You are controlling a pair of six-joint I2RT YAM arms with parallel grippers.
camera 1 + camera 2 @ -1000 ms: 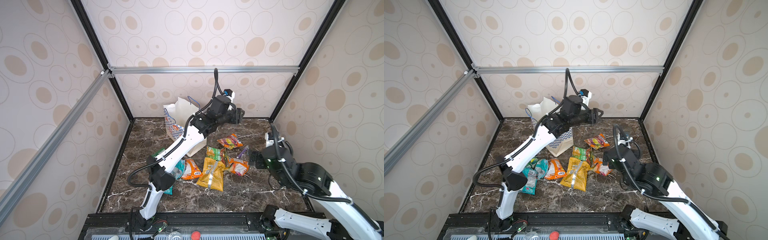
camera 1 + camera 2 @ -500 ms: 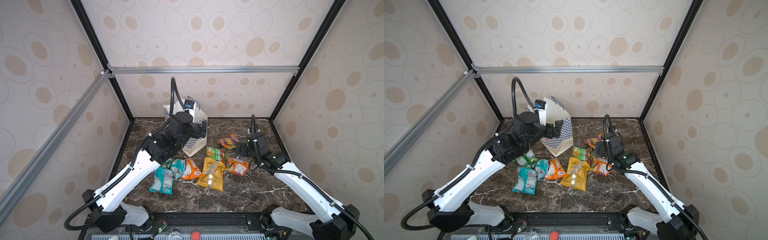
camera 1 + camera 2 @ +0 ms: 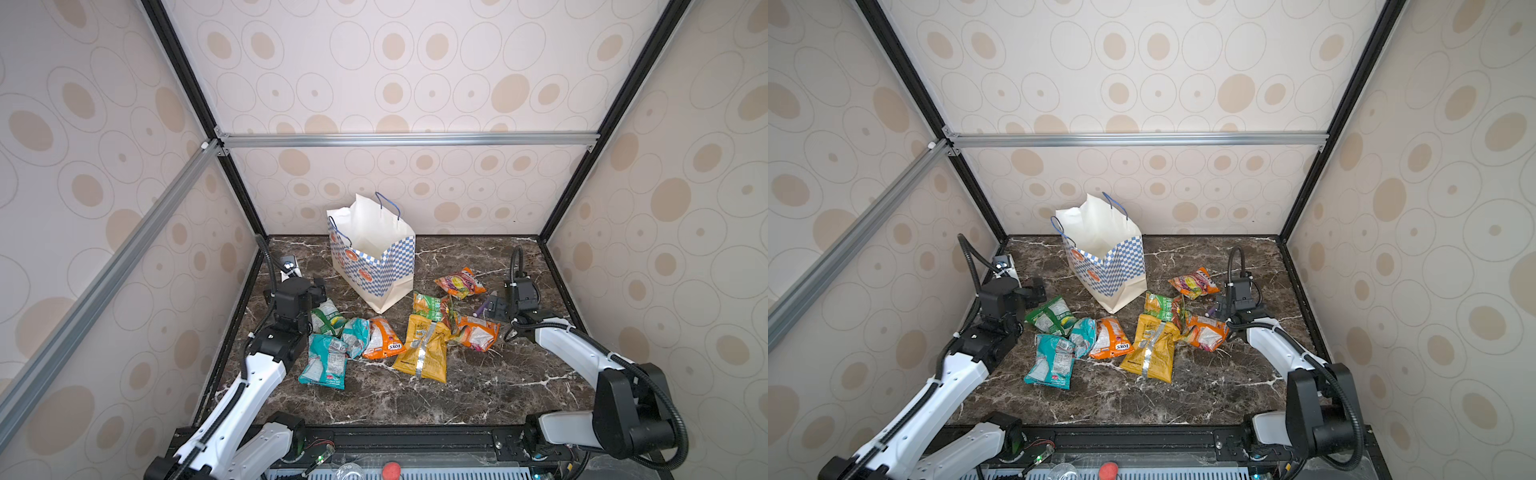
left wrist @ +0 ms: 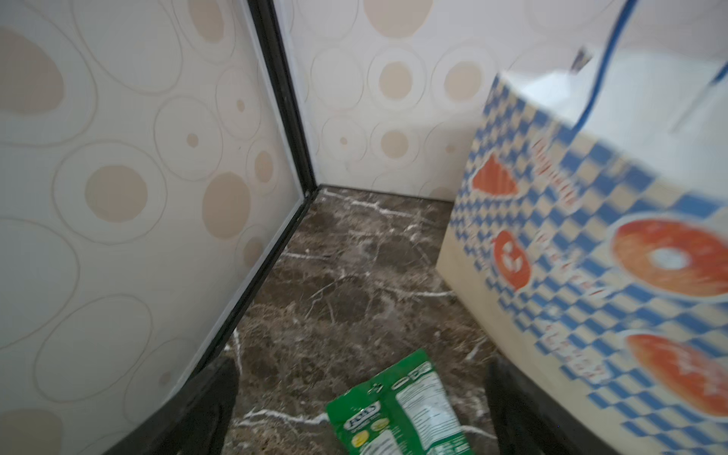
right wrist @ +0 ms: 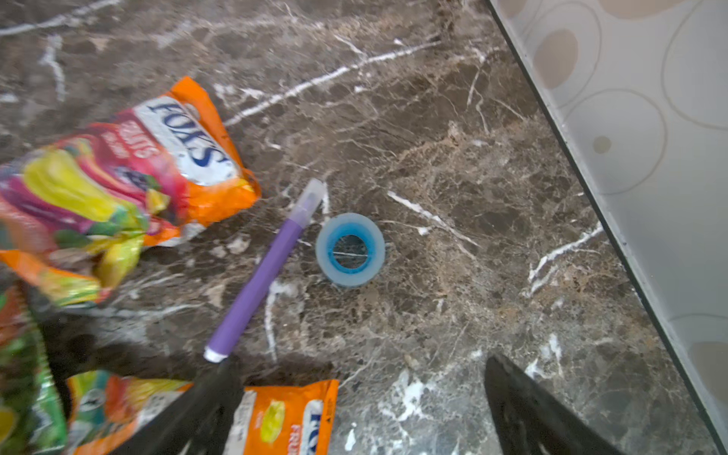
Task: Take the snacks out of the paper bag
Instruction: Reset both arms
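The paper bag (image 3: 376, 266) stands upright and open at the back centre in both top views; its inside is hidden. The snacks lie on the marble floor in front of it: green (image 3: 328, 318), teal (image 3: 326, 361), orange (image 3: 382, 338), yellow (image 3: 424, 349) and red-orange (image 3: 461, 282) packets. My left gripper (image 3: 319, 289) hangs low, left of the bag, open, with the green packet (image 4: 398, 409) lying loose on the floor below its jaws (image 4: 360, 378). My right gripper (image 5: 360, 370) is open and empty above an orange packet (image 5: 283, 417) at the right of the pile.
A purple stick (image 5: 264, 272) and a blue tape roll (image 5: 350, 249) lie on the floor by the right gripper (image 3: 492, 308). The side walls close in on both arms. The marble floor (image 3: 478, 399) shows bare toward the front edge.
The left arm has swung back from over the bag and come down low at the left, and its jaws have widened. The right arm has stretched out low beside the right-hand packets.
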